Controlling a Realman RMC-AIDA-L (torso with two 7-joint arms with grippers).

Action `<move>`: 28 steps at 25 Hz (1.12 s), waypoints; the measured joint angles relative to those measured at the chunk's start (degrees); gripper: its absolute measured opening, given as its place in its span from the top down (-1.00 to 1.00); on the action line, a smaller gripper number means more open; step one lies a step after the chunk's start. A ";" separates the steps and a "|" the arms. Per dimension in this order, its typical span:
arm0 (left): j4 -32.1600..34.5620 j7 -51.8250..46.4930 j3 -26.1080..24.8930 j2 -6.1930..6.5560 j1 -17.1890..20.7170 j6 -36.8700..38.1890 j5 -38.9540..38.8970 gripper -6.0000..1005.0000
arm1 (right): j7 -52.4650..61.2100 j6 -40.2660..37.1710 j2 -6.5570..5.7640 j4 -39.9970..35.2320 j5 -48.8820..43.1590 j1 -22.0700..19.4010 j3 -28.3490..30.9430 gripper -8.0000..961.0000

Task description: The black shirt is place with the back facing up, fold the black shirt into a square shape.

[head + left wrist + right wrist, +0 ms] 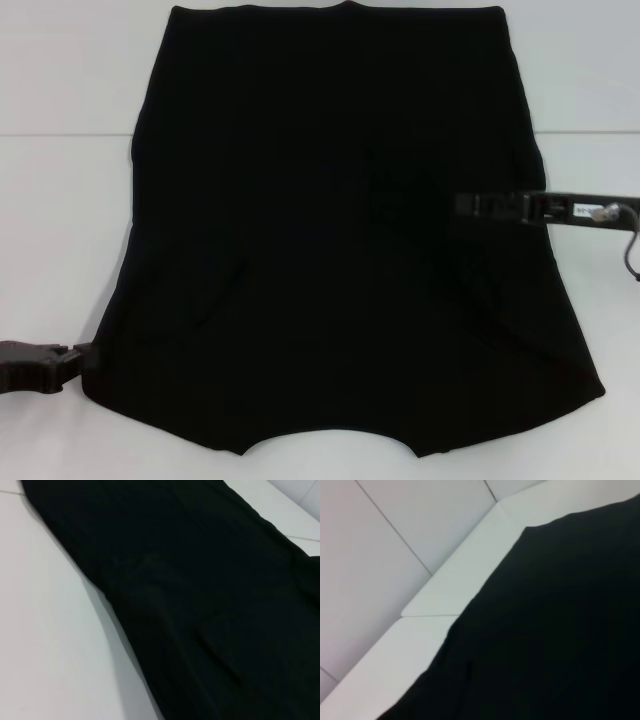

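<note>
Parked at the near left corner of the black shirt [330, 250], left gripper [72, 360], fingers lost against the cloth, grip impossible to tell. Spread flat across the white table [60, 220], sleeves seemingly tucked in already. Best pinched right at the shoulder corner, lifted low, carried over evenly. Reaching in over the right edge, right gripper [470, 206], grip likewise unreadable. Shown from the left wrist: faint creases. Only from both wrists: table edge.
</note>
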 joint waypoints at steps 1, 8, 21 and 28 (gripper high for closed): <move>0.00 0.00 0.02 0.00 -0.06 -0.01 0.07 0.88 | 0.01 -0.08 -0.20 0.00 -0.01 -0.48 0.01 -0.33; 0.14 -0.78 -0.04 0.01 -0.42 1.07 0.00 0.94 | 0.74 -3.26 -2.50 0.13 -0.20 -4.69 -0.09 -0.33; 0.05 -1.82 -0.26 -0.21 -1.81 2.51 -0.46 0.96 | 4.86 -10.88 -7.33 0.45 -7.67 -10.22 0.30 -0.33; 0.00 -1.95 -0.28 -0.19 -1.85 2.93 -0.49 0.96 | 7.11 -13.05 -8.24 0.63 -11.95 -10.72 0.26 -0.33</move>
